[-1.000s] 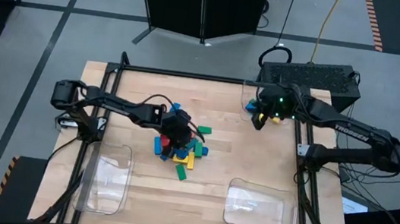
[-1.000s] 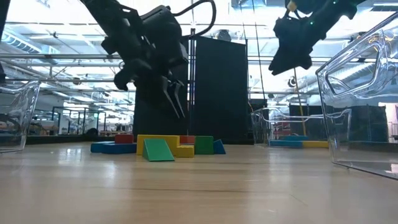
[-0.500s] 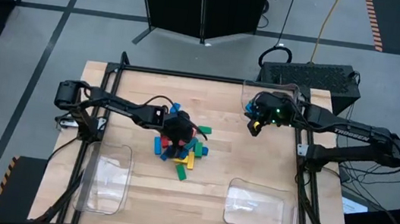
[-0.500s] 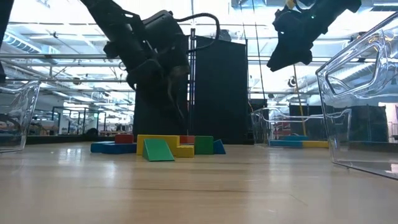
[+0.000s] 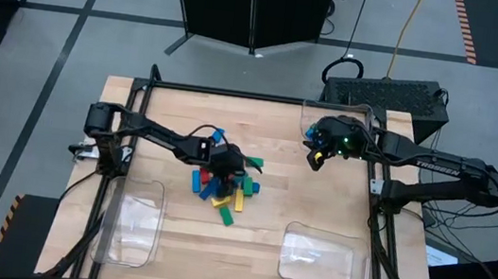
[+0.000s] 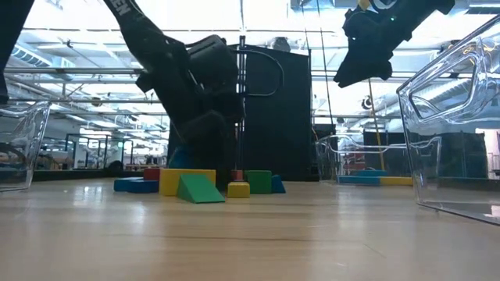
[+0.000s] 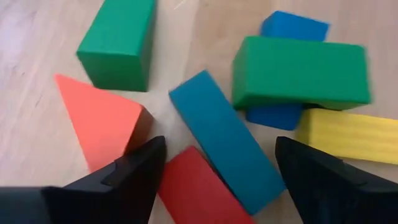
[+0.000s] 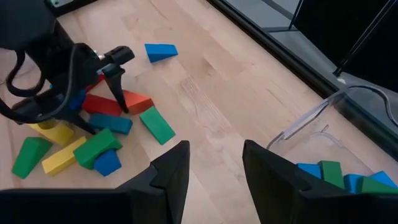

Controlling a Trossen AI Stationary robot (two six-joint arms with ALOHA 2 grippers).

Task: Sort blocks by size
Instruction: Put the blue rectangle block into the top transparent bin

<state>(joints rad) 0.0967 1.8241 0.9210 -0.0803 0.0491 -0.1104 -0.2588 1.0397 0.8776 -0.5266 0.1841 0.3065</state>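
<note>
While the left gripper (image 7: pixel 214 165) straddles the teal block (image 7: pixel 225 149) crosswise, jaws spread.

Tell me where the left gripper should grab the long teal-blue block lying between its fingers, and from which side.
Grip the teal-blue block across its two long side faces near mid-length, coming straight down from above. It lies flat, top face exposed, with the open left gripper already straddling it. A red block touches one long side, so that finger probably needs to wedge between them.

My wooden bench (image 5: pixel 269 209) carries three clear plastic trays: one (image 5: pixel 132 223) near my left, one (image 5: pixel 315 259) near my right, one (image 5: pixel 313 119) at the far edge
</note>
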